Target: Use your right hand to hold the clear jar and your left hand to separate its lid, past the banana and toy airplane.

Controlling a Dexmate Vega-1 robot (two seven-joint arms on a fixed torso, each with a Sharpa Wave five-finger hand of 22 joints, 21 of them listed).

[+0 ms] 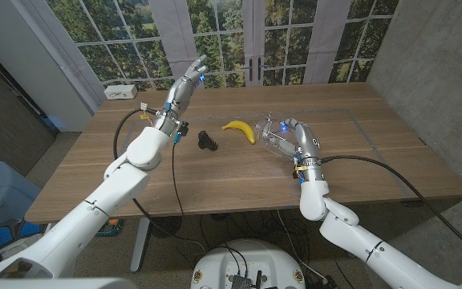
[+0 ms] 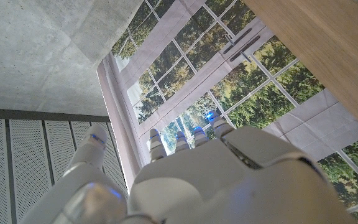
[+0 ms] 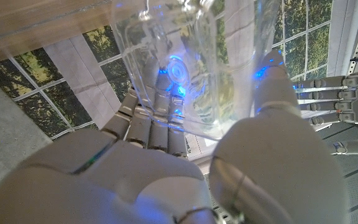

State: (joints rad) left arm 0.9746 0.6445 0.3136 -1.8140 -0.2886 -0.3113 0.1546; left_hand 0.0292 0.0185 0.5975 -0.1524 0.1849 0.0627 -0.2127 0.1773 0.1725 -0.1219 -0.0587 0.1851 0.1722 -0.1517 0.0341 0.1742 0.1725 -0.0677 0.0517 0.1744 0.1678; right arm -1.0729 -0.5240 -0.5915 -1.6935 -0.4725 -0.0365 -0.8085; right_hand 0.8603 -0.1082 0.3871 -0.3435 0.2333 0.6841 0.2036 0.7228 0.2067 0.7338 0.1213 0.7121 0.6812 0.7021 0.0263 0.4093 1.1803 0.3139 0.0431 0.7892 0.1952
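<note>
the right robot hand (image 1: 293,138) already clamps the jar (image 1: 273,134), right of the desk's (image 1: 87,172) middle. whether the lid is on cannot be told. the toy (image 1: 207,141) and banana (image 1: 240,128) lie between the hands. farther, the left robot hand (image 1: 184,87) hangs raised with fingers apart, empty, toward the far edge, with free air to cross.

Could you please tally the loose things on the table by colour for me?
Yellow: 1, the banana
Black: 1, the toy airplane
Clear: 1, the jar, gripped by the right hand
White: 1, a box at the far left edge
Total: 4
</note>
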